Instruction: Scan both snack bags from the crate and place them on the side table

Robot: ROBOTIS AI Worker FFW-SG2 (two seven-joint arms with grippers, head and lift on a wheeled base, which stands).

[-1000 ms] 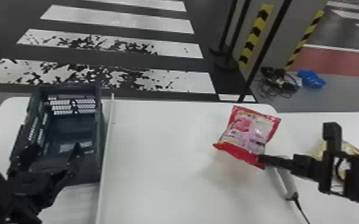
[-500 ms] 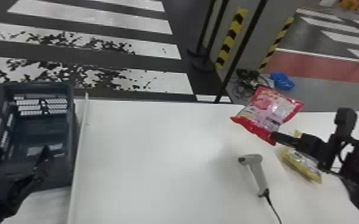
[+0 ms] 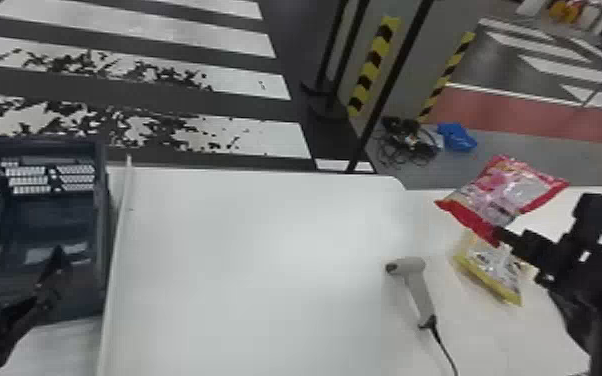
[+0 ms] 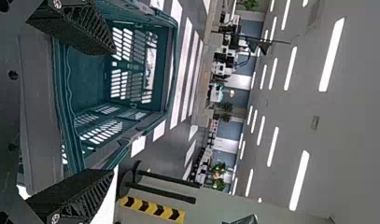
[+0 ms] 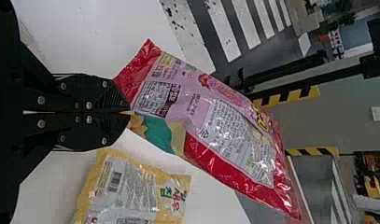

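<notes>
- The right tool (image 3: 497, 236) is clamped on one corner of the red-and-pink snack bag (image 3: 507, 192), its two flat fingers pressed together at the tips in the right wrist view.
- That bag is held up and slants away from the fingertips; in the head view it overlaps the far edge of the side bench (image 3: 555, 305), with floor beyond.
- The yellow snack bag (image 3: 490, 267) lies on the side bench, near the right tool; in the right wrist view, white surface shows between the two bags.
- The grey handheld scanner (image 3: 421, 295) lies just beside the yellow bag, head toward the bench's middle, its cable (image 3: 445, 347) trailing to the near side.
- A wide white stretch of bench (image 3: 265, 275) runs between the scanner and a raised white strip (image 3: 115, 280), giving low, level room.
- Past the strip stands the dark slatted crate (image 3: 101, 210), its high walls fencing off that side.
- The left tool (image 3: 15, 255) is at the crate's near part, fingers spread wide apart.
- Beyond the far edge, on the floor, are black posts (image 3: 395, 75), tangled cables (image 3: 405, 142) and a blue item (image 3: 457, 136).
- Both bags carry dense printed panels; the yellow one also shows a barcode (image 5: 115, 181).
</notes>
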